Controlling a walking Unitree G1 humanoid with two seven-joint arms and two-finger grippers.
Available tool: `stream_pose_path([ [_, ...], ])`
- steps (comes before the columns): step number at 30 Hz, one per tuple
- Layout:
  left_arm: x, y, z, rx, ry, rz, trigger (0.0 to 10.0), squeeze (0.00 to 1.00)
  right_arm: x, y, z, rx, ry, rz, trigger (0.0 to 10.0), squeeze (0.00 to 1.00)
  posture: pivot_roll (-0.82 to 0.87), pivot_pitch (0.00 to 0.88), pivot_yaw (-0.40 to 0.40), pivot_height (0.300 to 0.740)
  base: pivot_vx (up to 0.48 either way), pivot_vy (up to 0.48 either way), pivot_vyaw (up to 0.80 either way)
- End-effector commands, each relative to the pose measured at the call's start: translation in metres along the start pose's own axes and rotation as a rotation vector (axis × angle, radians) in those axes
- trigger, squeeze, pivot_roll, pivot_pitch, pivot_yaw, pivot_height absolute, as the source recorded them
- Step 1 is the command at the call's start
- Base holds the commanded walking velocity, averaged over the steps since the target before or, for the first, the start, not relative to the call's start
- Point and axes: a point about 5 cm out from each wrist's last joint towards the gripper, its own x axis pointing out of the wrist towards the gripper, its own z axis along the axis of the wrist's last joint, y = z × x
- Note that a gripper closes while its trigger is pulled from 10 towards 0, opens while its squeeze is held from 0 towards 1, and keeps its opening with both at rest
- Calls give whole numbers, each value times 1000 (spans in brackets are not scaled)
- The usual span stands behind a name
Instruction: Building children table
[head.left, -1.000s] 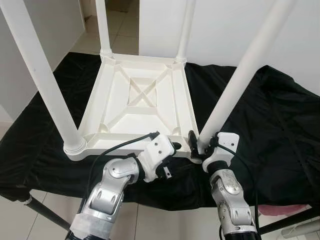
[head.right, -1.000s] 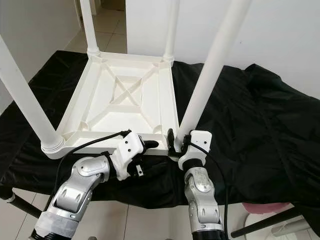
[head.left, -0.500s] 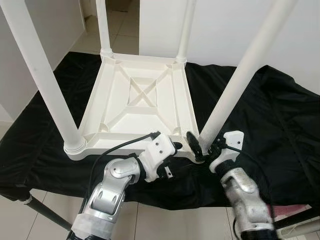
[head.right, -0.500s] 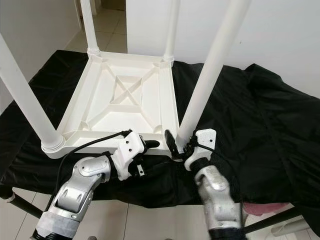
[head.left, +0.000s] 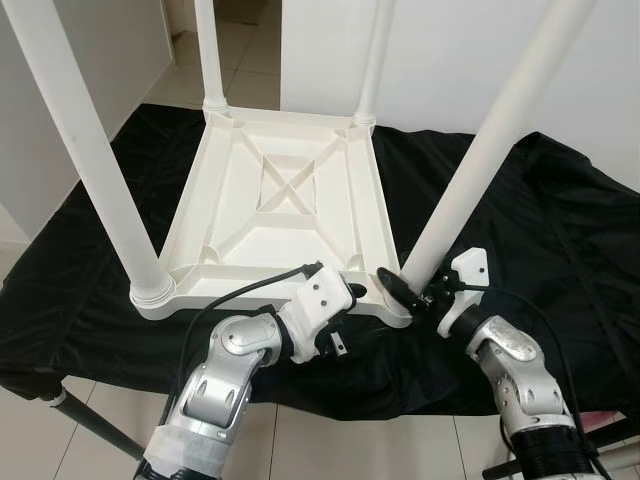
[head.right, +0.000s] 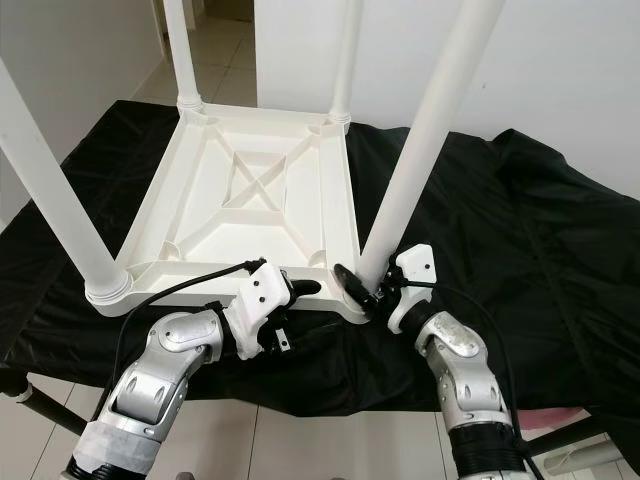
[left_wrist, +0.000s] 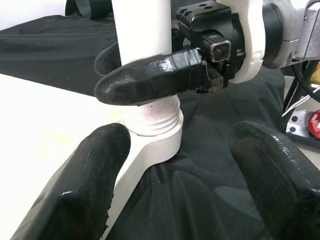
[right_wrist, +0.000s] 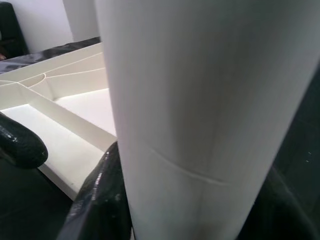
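**Right wrist rolls around the near leg**

Your upturned table (head.left: 280, 210) lies on the black cloth (head.left: 560, 230), all four legs up. Left of its near right leg (head.left: 470, 170), your left gripper (left_wrist: 170, 165) waits, fingers apart, at the frame's edge. Your right gripper (head.left: 408, 293), clamped on that leg's base, has swung outward, which suggests it is screwing the leg tight.

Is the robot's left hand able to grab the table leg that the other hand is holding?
Probably yes. The left gripper is open, right by that leg's base, with only a finger of the right gripper between. But the right gripper already wraps the bottom, leaving little room.
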Motion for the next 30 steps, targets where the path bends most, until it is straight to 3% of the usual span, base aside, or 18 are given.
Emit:
stream_pose_path([
  [1,2,5,-1,5,7,131,10000,0,-1,-2,-2,4,10,7,0,0,-2,0,-75,740,0,0,0],
  [7,2,5,-1,10,13,131,10000,0,-4,-2,-5,9,26,39,0,0,-1,0,-74,740,0,0,0],
  [8,2,5,-2,12,15,129,10000,0,-6,-2,-6,12,30,38,2667,0,-5,0,-66,740,0,0,0],
  [10,1,5,-2,13,17,128,10000,0,-7,-2,-6,15,31,37,2667,0,-5,0,-66,740,0,0,0],
  [11,1,5,-2,13,17,126,10000,0,-7,-1,-4,16,28,41,10000,0,-7,0,-63,740,0,0,0],
  [17,1,5,-2,15,22,118,10000,0,-5,2,2,4,10,17,10000,0,-14,0,-57,740,0,0,0],
  [21,1,4,-2,16,24,116,10000,0,-2,2,2,-9,20,-118,10000,0,-12,0,-60,740,0,0,0],
  [25,1,5,-2,13,24,121,10000,0,0,14,2,23,5,-194,10000,0,-11,0,-62,740,0,0,0],
  [28,1,4,-3,11,26,119,10000,0,5,32,1,62,-6,-331,10000,0,-16,0,-60,740,0,0,0],
  [30,1,4,-3,11,26,119,10000,0,5,32,1,65,-6,-336,10000,0,-16,0,-60,740,0,0,0],
])
